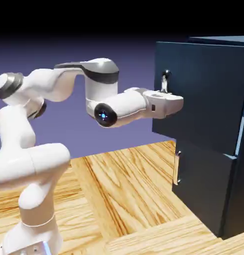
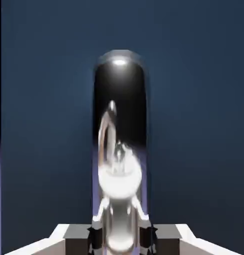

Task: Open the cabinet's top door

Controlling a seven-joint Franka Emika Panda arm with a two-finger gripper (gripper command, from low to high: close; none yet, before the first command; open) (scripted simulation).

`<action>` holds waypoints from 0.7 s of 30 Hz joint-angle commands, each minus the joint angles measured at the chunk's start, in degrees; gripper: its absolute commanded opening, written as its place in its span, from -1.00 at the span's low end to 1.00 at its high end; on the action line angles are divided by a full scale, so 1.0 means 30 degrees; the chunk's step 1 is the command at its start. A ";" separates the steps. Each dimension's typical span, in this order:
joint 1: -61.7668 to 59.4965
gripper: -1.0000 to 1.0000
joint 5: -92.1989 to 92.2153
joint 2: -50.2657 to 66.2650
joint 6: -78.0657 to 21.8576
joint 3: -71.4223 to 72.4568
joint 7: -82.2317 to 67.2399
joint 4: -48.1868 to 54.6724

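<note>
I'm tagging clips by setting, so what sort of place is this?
Likely a rendered simulation test scene, not a real room: a white robot arm stands on a wood-grain table before a plain blue-violet backdrop, facing a lone tall dark navy cabinet.

Cabinet (image 1: 208,99) cut off right; hand hides handle (image 1: 165,79) lower part.

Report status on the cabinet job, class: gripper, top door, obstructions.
Gripper shut on top door handle. Top door swung partly open from cabinet. Nothing visible in the way.
</note>
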 commanded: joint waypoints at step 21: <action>-0.8584 -1.00 -1.3842 -1.3080 -1.2329 -0.0596 -0.8640 0.7502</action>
